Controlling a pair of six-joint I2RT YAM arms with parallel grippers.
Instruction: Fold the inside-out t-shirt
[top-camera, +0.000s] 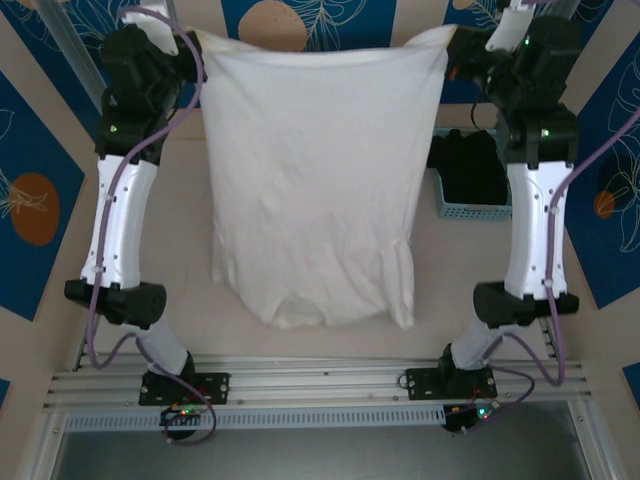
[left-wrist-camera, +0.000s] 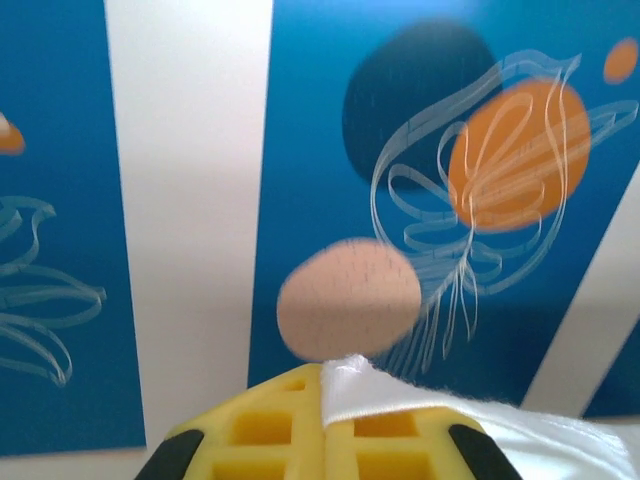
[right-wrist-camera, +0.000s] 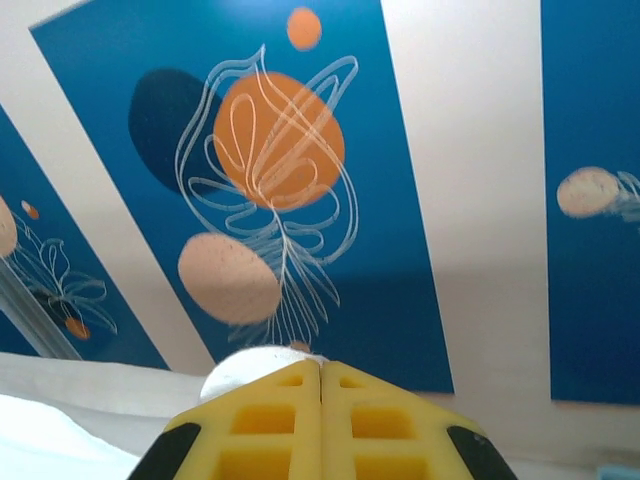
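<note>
Cloth stretched wide between two raised arms: the inside-out t-shirt, plain white and softly creased, hangs as one broad sheet above the pale counter. In the top view its straight upper edge runs taut from side to side, one corner pulled to a point at the left jaws and the other at the right jaws. The body narrows a little toward the lower end, where a short sleeve droops on the right and a curved opening shows in the middle of the ragged bottom edge. Whether that lower end touches the counter cannot be told.

The shirt's long axis runs from the held edge at the far side down toward the arm bases, with the sleeve end nearest them.

In the left wrist view the yellow pads are pressed together on a fold of white fabric, which spills out to the right of them. In the right wrist view the yellow pads also meet along a thin seam, a tuft of white cloth bulging just past their tips, so both jaws are pinching the shirt.

Just beside the right arm, a light blue basket holds a black garment, apart from the shirt. Blue wall panels printed with line-drawn leaves and round blobs stand behind
</note>
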